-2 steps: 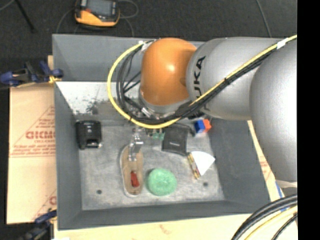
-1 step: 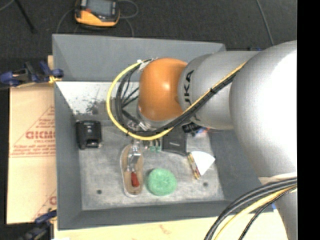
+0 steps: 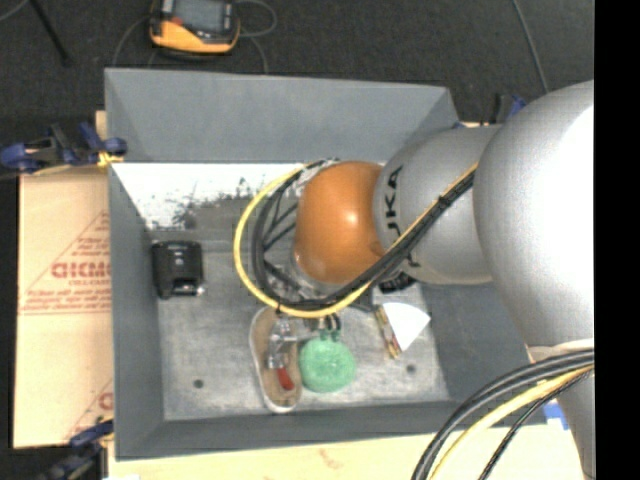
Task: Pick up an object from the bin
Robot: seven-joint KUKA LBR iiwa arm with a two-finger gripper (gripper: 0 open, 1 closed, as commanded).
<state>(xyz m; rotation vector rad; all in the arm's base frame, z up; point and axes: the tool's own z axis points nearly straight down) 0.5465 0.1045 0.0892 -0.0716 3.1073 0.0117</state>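
My gripper [image 3: 303, 317] pokes out from under the arm's orange cover, low over the front middle of the bin. Just below it lies a clear oblong plastic thing with a small red part inside [image 3: 277, 368], running lengthways towards the front wall. A green, rough-surfaced ball [image 3: 326, 364] rests against the right side of that clear thing, right beneath the gripper. Whether the gripper touches either of them is hidden by the cover and cables.
A white wedge-shaped thing with a thin brown stick along it [image 3: 402, 326] lies to the right of the green ball. A black boxy thing [image 3: 177, 268] sits by the left wall. The arm covers the bin's right half.
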